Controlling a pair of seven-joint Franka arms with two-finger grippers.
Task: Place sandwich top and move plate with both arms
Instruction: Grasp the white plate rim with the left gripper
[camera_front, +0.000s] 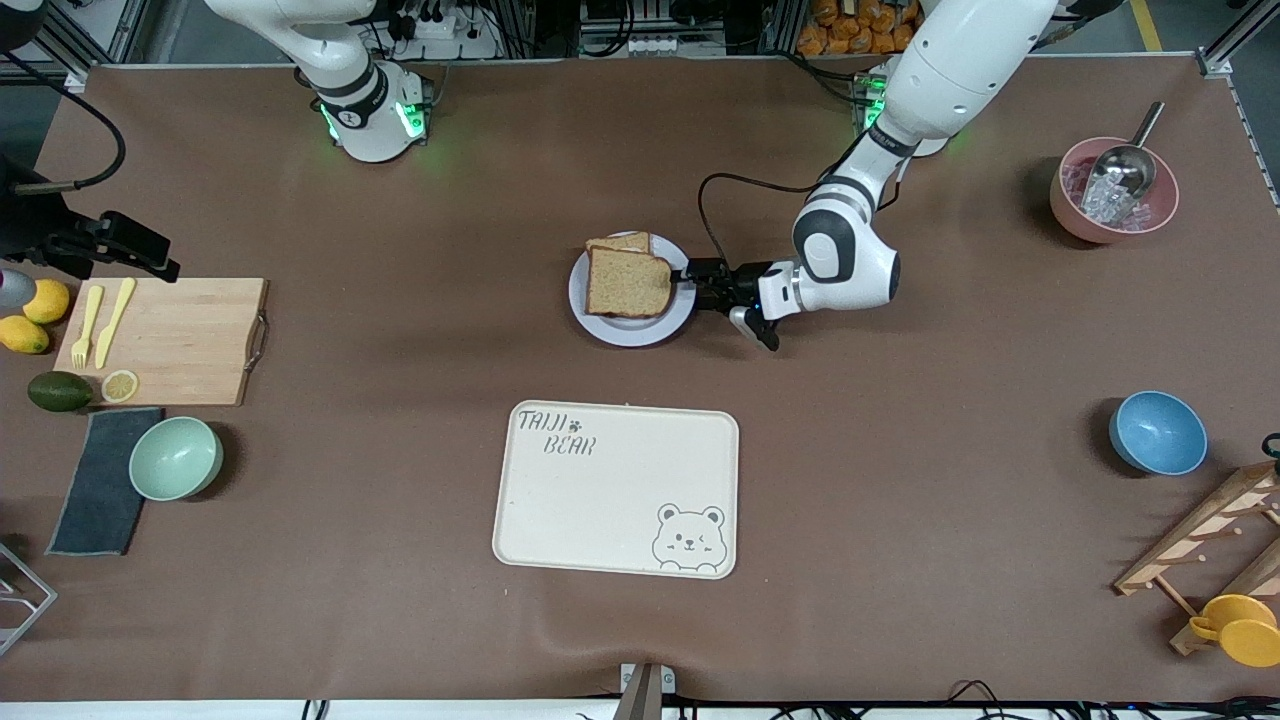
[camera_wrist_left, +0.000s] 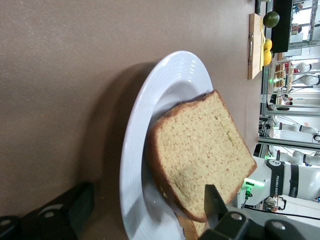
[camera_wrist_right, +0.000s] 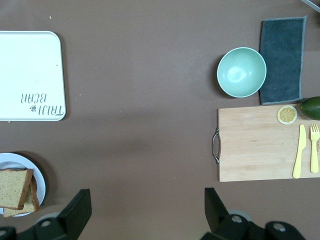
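Tray (camera_front: 560, 520) nearest camera, plate (camera_front: 628, 331) at tray's 12 o'clock. Bread top (camera_front: 626, 281) on plate, leaning on lower slice (camera_front: 620, 241). Left pincer (camera_front: 692, 283) spread, at plate's edge. Right pincer (camera_wrist_right: 145, 212) spread, waiting high above bench (camera_front: 400, 300).

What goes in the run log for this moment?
sandwich top: on plate, leaning on lower slice | left gripper: open, at plate rim | right gripper: open, waiting above table
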